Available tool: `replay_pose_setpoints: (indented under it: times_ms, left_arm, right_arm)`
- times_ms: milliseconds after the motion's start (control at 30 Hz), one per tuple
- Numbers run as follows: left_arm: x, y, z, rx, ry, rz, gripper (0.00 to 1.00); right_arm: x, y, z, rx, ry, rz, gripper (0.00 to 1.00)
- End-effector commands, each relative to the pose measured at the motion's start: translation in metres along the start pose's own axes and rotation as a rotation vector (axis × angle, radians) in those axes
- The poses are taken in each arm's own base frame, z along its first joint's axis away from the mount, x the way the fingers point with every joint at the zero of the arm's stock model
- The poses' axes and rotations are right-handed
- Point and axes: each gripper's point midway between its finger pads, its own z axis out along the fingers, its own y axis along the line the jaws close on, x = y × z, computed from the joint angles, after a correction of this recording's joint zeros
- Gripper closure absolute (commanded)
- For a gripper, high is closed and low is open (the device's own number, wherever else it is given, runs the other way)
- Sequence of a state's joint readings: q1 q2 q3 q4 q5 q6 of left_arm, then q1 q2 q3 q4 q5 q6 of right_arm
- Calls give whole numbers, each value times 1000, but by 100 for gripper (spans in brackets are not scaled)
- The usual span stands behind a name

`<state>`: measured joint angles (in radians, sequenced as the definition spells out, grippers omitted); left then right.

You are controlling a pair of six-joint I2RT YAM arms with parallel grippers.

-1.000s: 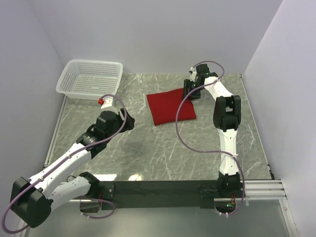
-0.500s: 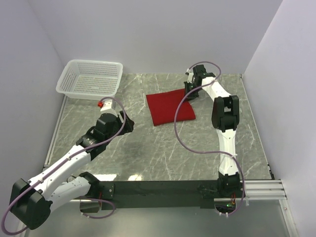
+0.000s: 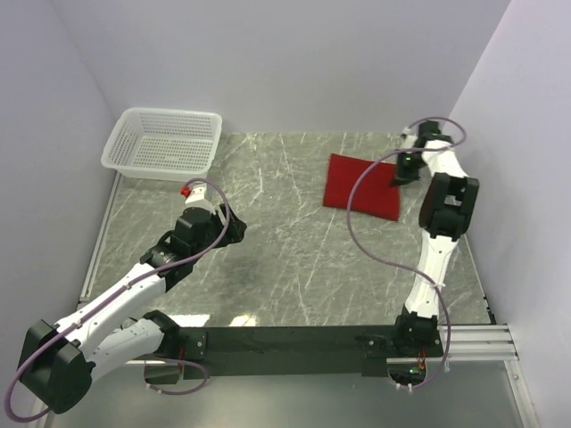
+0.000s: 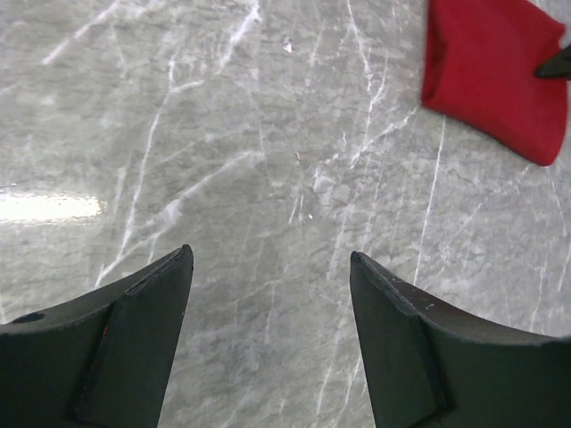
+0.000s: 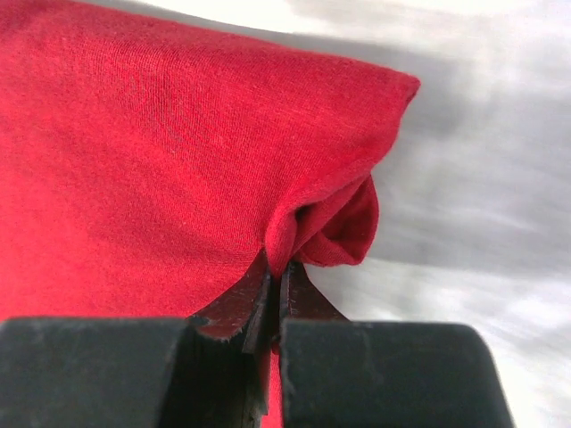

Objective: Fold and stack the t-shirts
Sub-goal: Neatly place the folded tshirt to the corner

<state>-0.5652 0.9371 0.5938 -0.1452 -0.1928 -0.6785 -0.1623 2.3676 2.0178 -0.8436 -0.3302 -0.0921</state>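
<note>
The right tool (image 5: 275,299) is clenched on a bunched edge of the 1 deep-red t-shirt (image 3: 361,185), which lies folded, apparently flat, at the far right of the table (image 3: 294,259). The left tool (image 4: 269,259) hangs released, well apart from it.
</note>
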Motion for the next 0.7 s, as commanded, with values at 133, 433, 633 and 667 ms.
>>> replay_pose_setpoints:
  times_ms: [133, 433, 633, 667]
  left_arm:
    - [-1, -18, 7, 86, -4, -33, 24]
    - [2, -24, 14, 105, 22, -28, 25]
    - [-9, -27, 11, 98, 2, -5, 24]
    - [-12, -26, 10, 90, -6, -3, 24]
  right_arm:
    - [-21, -94, -62, 202, -57, -30, 100]
    - [-57, -117, -83, 331, -170, -9, 73]
    - [-73, -111, -108, 411, -240, -34, 38]
    - [-69, -109, -107, 410, -230, -41, 35]
